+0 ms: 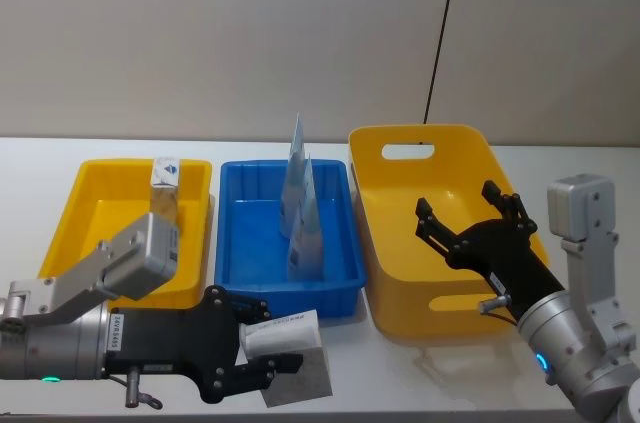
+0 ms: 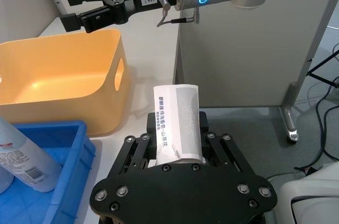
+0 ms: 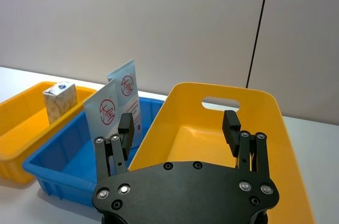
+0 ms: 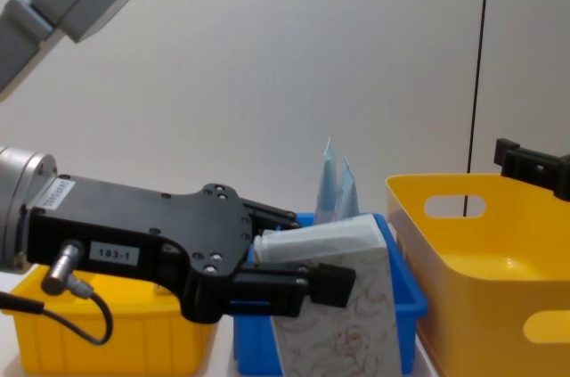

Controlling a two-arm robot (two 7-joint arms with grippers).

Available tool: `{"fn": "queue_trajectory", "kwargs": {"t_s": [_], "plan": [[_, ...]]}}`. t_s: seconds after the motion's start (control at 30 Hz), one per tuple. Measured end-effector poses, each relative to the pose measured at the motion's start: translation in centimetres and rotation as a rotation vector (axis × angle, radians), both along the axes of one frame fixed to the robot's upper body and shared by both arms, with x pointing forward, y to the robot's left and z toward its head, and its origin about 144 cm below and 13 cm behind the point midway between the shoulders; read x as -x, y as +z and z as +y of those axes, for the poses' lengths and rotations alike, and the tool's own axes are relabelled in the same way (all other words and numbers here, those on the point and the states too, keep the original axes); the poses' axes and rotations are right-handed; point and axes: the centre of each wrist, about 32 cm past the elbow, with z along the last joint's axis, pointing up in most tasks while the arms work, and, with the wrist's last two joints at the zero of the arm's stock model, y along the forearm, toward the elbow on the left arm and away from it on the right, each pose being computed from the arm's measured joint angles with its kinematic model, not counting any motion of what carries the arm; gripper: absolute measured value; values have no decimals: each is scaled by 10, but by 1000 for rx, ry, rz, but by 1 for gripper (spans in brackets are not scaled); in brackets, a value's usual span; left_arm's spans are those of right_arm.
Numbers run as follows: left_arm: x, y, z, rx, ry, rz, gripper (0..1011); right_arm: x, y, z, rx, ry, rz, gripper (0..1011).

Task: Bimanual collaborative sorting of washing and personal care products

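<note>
My left gripper (image 1: 268,341) is shut on a beige marbled carton (image 1: 290,355) with a white end, held just above the table's front edge before the blue bin (image 1: 335,288). The left wrist view has that carton (image 2: 177,121) pinched between the fingers, and the chest view shows it (image 4: 343,315) from the side. Two pale-blue tubes (image 1: 300,208) stand upright in the blue bin. Another carton (image 1: 165,186) stands at the back of the left yellow bin (image 1: 70,233). Over the large yellow bin (image 1: 400,243) on the right, my right gripper (image 1: 470,218) hovers open with nothing in it.
The three bins sit side by side across the white table, close together. Bare tabletop (image 1: 400,373) runs along the front edge. A wall with a dark vertical cable (image 1: 440,33) stands behind.
</note>
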Motion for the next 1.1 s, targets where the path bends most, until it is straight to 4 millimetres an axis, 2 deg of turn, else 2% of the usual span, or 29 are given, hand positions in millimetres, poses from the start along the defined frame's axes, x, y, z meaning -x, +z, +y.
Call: {"fn": "queue_trajectory", "kwargs": {"t_s": [0.37,1.1], "plan": [[0,0,0,-1,-2,0,363,-2,2,-8,-1,65,-1,1003],[0,0,0,-1,-2,0,363,-12,11,-46,62,363,-12,1003]]}}
